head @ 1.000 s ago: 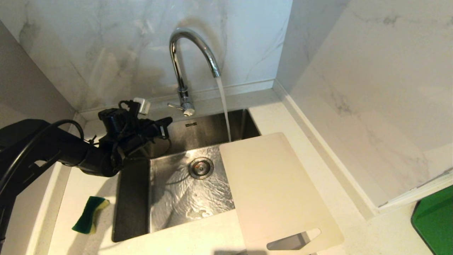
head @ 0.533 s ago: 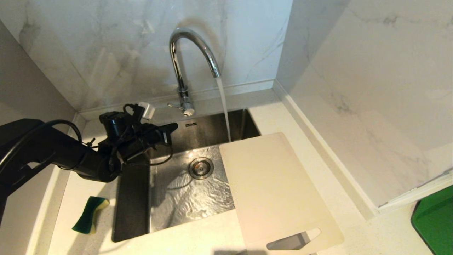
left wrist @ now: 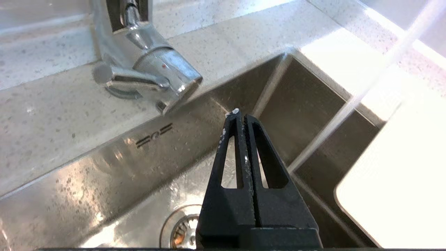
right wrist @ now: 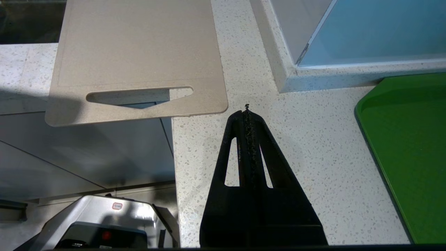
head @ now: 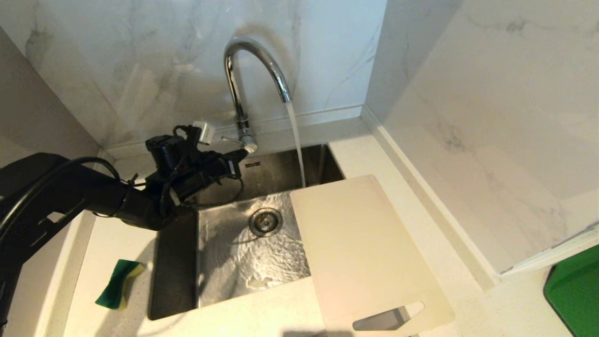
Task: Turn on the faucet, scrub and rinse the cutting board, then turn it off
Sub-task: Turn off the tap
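The chrome gooseneck faucet runs, and its stream falls into the steel sink just behind the far edge of the cutting board. The cream cutting board lies across the sink's right rim, its slot handle past the counter's front edge. My left gripper is shut and empty, its tips just below the faucet's body, whose thin side lever points left. In the left wrist view the gripper points at the sink's back wall. My right gripper is shut and empty over the counter near the board's handle corner.
A green-and-yellow sponge lies on the counter left of the sink. The drain sits mid-basin under rippling water. Marble walls close the back and right. A green tray sits at the far right, seen too as the tray.
My left gripper, still shut, has moved right and toward the back wall, from over the sink's back left part to just under the faucet's body. Water keeps running; board and sponge are unmoved.
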